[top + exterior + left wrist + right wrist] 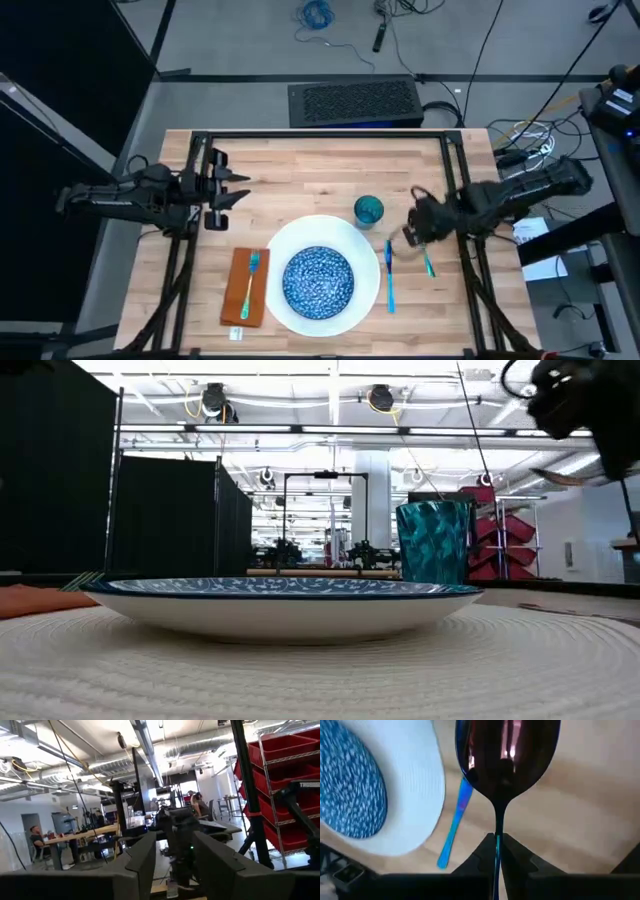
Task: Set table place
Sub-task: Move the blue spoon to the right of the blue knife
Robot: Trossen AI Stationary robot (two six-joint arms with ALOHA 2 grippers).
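Nearest the lower edge of the overhead frame, the place is almost complete on the table (300,150): the napkin (245,287) at lower left carries a fork (251,272), the white placemat (372,262) at lower centre holds the blue speckled plate (318,281), and a knife (389,277) lies just beside the placemat's right rim. Above that rim stands the teal cup (368,210). At centre right the right claw (418,231) is closed on the handle of a spoon (506,755), its bowl hanging over bare wood just right of the knife. The step in hand appears to be laying this last piece; the next move likely calls for lowering it parallel to the knife, just beside it, then letting go. At centre left the left claw (228,190) waits, spread wide and holding nothing.
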